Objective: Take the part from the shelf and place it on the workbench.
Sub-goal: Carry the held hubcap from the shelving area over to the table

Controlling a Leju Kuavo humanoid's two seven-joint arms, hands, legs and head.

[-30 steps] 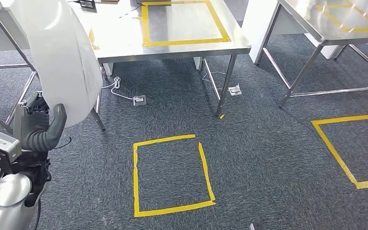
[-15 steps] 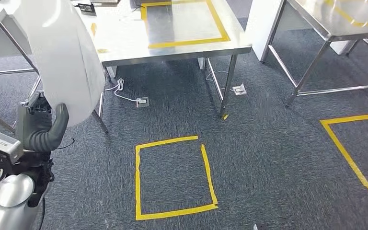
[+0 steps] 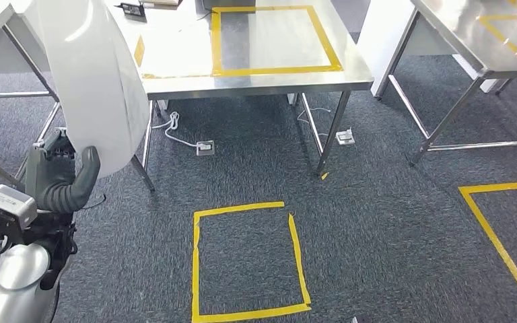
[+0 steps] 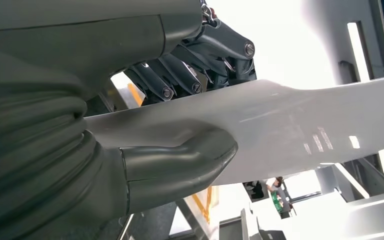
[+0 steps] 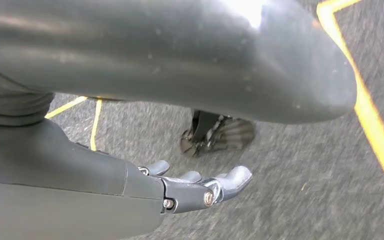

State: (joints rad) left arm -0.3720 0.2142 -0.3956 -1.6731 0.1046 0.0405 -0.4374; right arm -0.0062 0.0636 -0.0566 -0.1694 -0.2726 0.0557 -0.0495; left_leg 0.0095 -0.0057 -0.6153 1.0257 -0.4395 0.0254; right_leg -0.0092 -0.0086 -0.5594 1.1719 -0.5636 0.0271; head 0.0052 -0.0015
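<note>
The left hand (image 3: pixel 59 176) grips the big white curved plastic panel (image 3: pixel 93 81), thick grey thumb (image 4: pixel 180 167) pressed on one face and the dark fingers (image 4: pixel 180 75) clamped on the other, so the part stands tall above the hand, in the air, its upper end in front of the near left corner of the stainless steel workbench (image 3: pixel 175 64). On that worktop a yellow tape rectangle (image 3: pixel 276 40) is marked out toward the near right corner, with a small black device (image 3: pixel 133 9) at the far edge. Over on the other side, the right hand (image 5: pixel 200 187) hangs low over the dark grey carpet (image 3: pixel 377 235), fingers loosely spread and holding nothing. A yellow tape square (image 3: pixel 248 261) lies on the floor in front of the bench, a white cable with a floor socket (image 3: pixel 204 147) sits under it, and a second steel table (image 3: pixel 485 40) stands to the right.
</note>
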